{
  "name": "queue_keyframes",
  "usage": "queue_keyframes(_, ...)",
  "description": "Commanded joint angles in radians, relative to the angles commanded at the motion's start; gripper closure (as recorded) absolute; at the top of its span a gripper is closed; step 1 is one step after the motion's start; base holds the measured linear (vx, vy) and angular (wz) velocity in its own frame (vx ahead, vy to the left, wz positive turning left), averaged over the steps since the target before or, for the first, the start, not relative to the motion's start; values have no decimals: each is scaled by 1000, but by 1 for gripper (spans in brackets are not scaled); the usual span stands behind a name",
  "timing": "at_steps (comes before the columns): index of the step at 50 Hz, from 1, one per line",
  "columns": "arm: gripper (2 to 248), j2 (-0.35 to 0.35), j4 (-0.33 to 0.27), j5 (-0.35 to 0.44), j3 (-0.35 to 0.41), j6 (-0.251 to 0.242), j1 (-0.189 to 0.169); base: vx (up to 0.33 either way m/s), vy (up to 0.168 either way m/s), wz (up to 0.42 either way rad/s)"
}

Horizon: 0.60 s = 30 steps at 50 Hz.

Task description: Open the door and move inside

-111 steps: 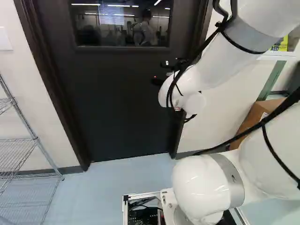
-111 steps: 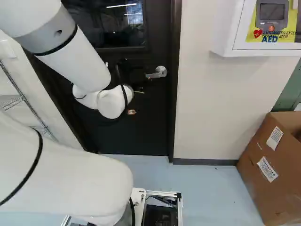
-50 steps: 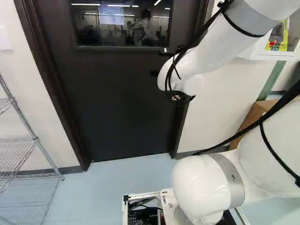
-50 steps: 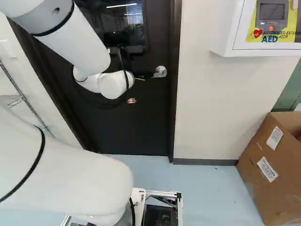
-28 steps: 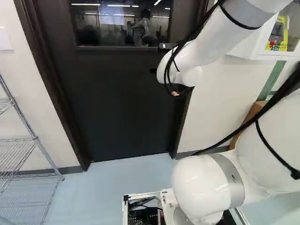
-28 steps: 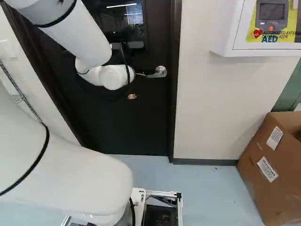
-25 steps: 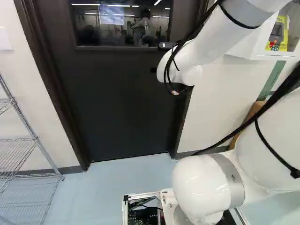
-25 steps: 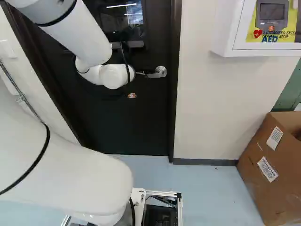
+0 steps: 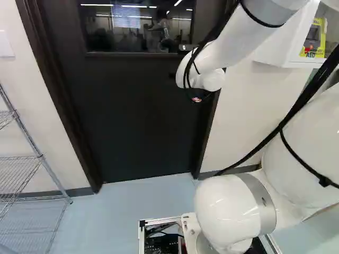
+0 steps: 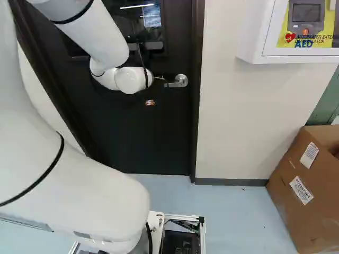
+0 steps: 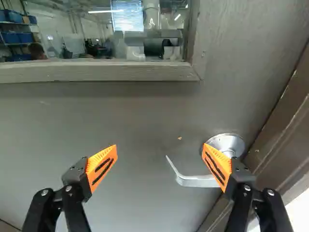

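wall cabinet (image 10: 254,42) holding a defibrillator (image 10: 306,15), cardboard box (image 10: 296,211) sitting open, insides mostly hiding, gripper (image 10: 159,79) spreading pretty wide near the door handle (image 10: 181,81), grabbing zilch

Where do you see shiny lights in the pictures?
Left base view: bright streaks in the window of the dark door; right base view: one streak in that glass, gleams on the silver handle; wrist view: a bright streak beside glowing blinds.
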<state>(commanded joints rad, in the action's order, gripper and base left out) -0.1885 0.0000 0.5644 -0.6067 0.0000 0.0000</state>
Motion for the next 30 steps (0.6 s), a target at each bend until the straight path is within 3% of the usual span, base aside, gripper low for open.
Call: queue_keyframes(30,3,52,0,0,18,0,0,0,0,0)
